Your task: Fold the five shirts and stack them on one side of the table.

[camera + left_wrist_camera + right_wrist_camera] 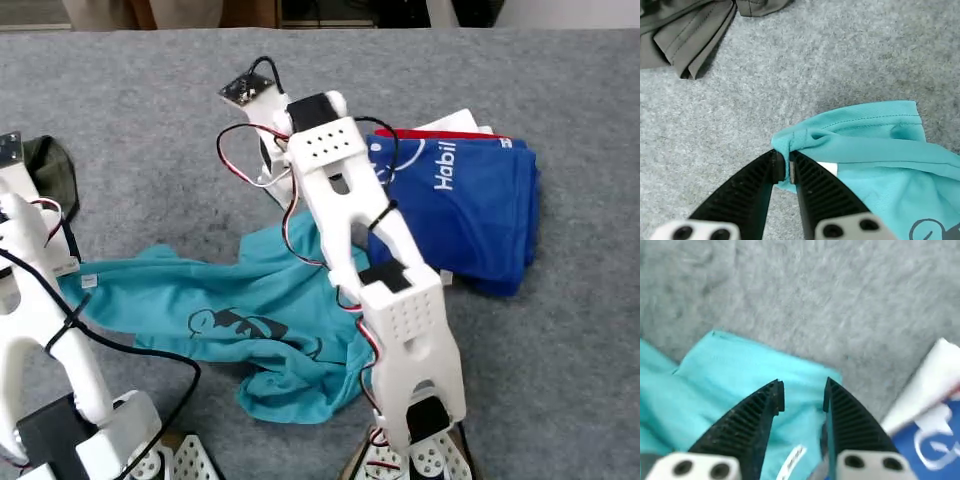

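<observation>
Jaws of the left gripper point(784, 169) are clamped tight on a bunched corner of the teal shirt point(875, 150), with a small white tag point(827, 168) just beside the tips. The right gripper point(802, 390) has its jaws slightly parted and holds nothing. It is poised over a flat edge of the same shirt, which shows through the gap.

The folded blue shirt point(480, 210) tops a stack off to one side of the right jaws, and a dark olive shirt point(685, 30) lies well beyond the left jaws. The teal shirt lies rumpled, so the step in hand is probably spreading it for folding. Next, the right jaws need to drop and close on that edge.

The blue shirt carries white lettering and the teal one a dark line drawing point(250, 325). The tag's print is too small to read.
</observation>
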Robot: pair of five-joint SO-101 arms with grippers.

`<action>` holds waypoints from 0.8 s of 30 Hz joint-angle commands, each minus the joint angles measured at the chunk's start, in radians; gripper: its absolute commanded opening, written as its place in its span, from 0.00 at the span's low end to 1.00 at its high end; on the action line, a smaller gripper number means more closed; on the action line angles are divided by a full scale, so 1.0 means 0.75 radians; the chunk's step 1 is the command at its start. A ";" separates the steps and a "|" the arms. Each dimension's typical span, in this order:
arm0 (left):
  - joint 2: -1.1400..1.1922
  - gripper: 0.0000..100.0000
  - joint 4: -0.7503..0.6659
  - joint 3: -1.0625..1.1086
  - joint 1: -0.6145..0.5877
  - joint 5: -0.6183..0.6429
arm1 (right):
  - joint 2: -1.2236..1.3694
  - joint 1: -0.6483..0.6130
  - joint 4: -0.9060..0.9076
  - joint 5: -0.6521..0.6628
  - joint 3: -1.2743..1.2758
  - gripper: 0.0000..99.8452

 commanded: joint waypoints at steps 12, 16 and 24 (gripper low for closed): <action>-0.036 0.02 -0.006 -0.008 -0.002 0.000 | 0.320 0.120 0.211 0.057 -0.457 0.15; -0.036 0.02 -0.004 -0.020 -0.002 -0.002 | 0.386 0.165 0.225 0.074 -0.564 0.15; -0.036 0.02 -0.010 -0.016 0.000 -0.002 | 0.557 0.185 0.227 0.065 -0.576 0.15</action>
